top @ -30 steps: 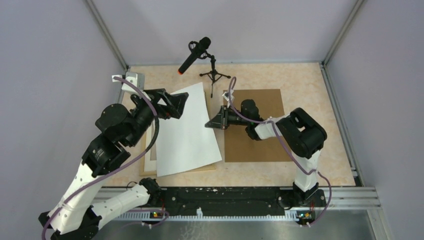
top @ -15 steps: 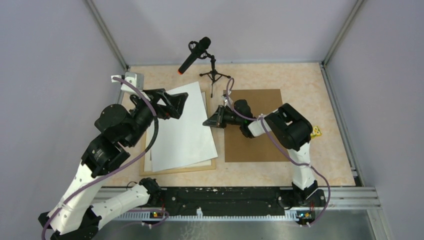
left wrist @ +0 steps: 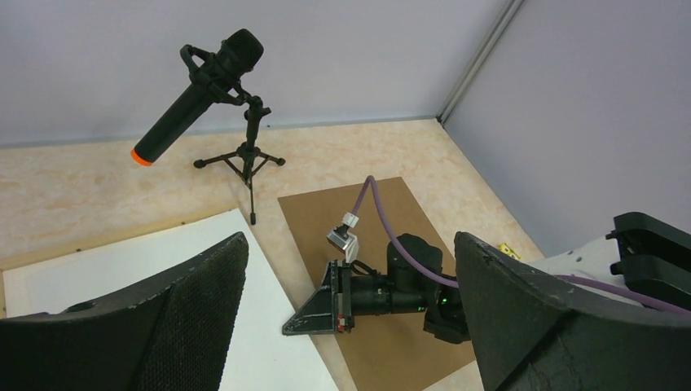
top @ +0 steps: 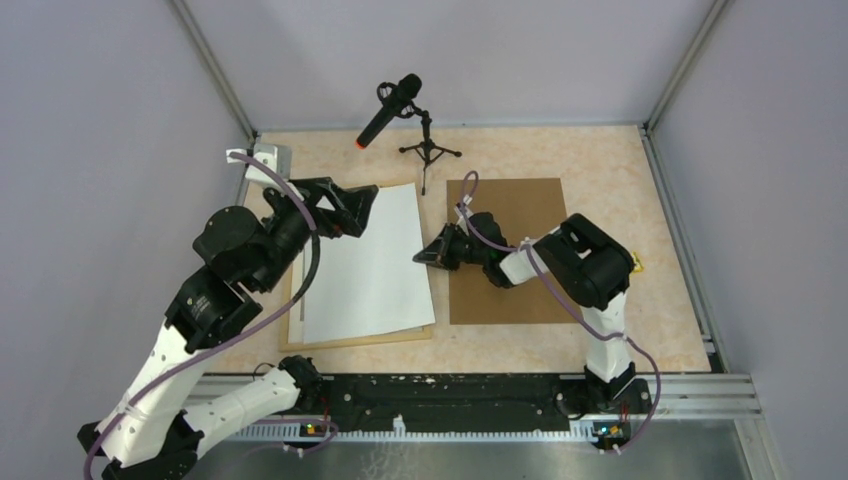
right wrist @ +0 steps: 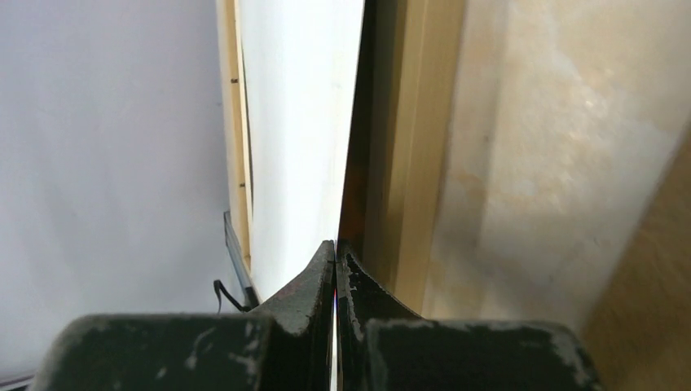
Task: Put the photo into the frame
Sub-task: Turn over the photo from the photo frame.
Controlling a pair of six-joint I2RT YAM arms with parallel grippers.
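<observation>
The photo lies white back up, nearly flat over the light wood frame at the left. My right gripper is shut on the photo's right edge. In the right wrist view the fingers pinch the thin sheet, with a frame strip just beside it. My left gripper is open and empty, hovering over the photo's far left corner. In the left wrist view its wide jaws frame the photo and the right gripper.
The brown backing board lies flat to the right of the frame, under the right arm. A microphone on a small tripod stands at the back. A white sheet edge shows inside the frame's left side. Grey walls enclose the table.
The right gripper has moved down, lowering the photo from a tilt to nearly flat over the frame. The left gripper has barely moved.
</observation>
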